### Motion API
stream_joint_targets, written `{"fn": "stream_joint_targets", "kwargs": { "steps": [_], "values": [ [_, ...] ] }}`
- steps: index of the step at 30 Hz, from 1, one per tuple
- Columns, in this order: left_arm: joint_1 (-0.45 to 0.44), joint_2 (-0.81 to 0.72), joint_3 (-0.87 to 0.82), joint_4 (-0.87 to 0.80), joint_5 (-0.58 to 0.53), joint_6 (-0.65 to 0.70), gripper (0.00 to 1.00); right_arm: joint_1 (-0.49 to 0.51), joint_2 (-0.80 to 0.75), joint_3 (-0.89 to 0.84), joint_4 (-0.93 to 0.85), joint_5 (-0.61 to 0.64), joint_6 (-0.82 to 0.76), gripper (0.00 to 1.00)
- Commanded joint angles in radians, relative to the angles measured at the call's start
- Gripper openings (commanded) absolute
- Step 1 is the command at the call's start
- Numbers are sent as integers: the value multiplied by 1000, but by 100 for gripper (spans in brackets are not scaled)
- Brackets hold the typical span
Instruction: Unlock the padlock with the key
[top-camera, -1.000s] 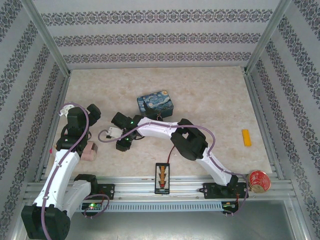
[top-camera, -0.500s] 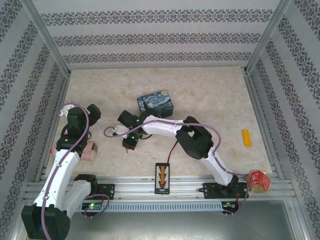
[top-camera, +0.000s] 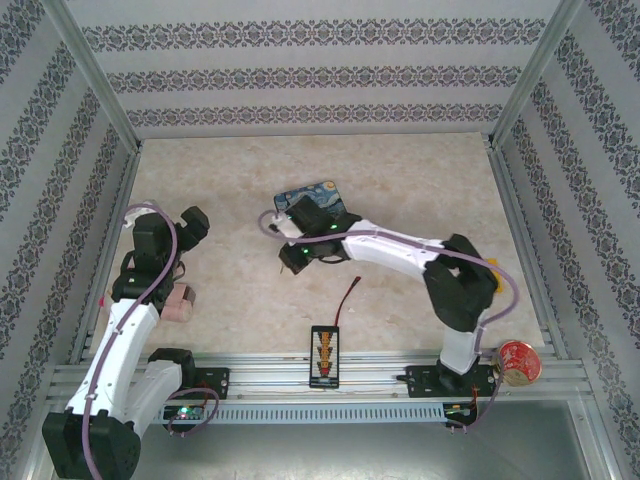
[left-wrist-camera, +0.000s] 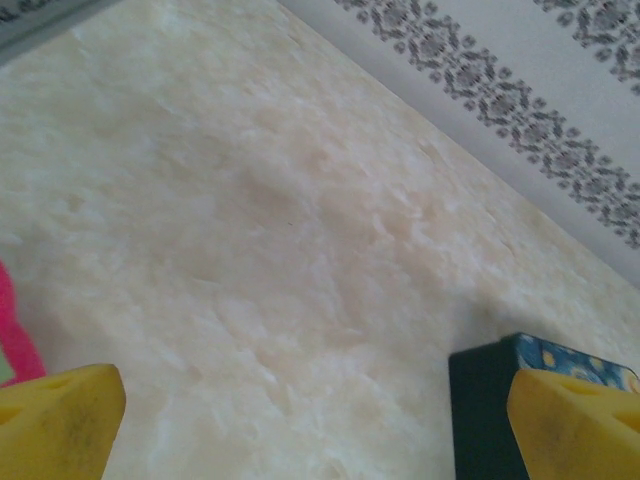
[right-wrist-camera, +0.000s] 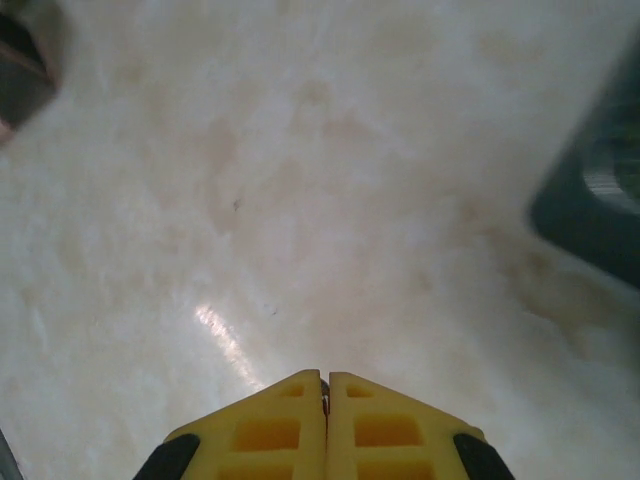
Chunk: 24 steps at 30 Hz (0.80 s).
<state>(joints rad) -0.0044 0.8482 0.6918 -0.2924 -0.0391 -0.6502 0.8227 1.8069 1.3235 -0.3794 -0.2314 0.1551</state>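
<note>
My right gripper (top-camera: 288, 264) hovers over the bare table just in front of the blue tin. Its yellow jaws are pressed together (right-wrist-camera: 326, 385). A thin grey sliver, the key (right-wrist-camera: 323, 393), is pinched between the tips and barely shows. The padlock is hidden from me. My left gripper (top-camera: 192, 224) is at the left side of the table. Its yellow fingertips (left-wrist-camera: 60, 420) stand far apart, with nothing between them but table (left-wrist-camera: 318, 420).
The blue Starry Night tin (top-camera: 312, 202) sits mid-table, and its dark side (left-wrist-camera: 485, 400) shows by my left gripper's right finger. A red-and-black wire (top-camera: 347, 298) runs to a black connector strip (top-camera: 325, 356). A yellow block (top-camera: 491, 275) and a red cup (top-camera: 518, 362) are on the right.
My right gripper closed fully, then its arm swung right and back from the table's left-middle to just before the tin. The left arm has just begun to move, its gripper shifting slightly right.
</note>
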Motion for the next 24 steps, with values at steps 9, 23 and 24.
{"fn": "stream_joint_targets", "kwargs": {
  "steps": [9,23,24],
  "values": [
    [-182,143,29,198,269,-78,90,-161,-372,-277,301,130,222,0],
    [-582,464,154,581,404,-49,90,-210,-628,-477,515,181,226,0],
    [-587,471,155,611,414,-51,90,-211,-634,-485,523,182,229,0]
  ]
}}
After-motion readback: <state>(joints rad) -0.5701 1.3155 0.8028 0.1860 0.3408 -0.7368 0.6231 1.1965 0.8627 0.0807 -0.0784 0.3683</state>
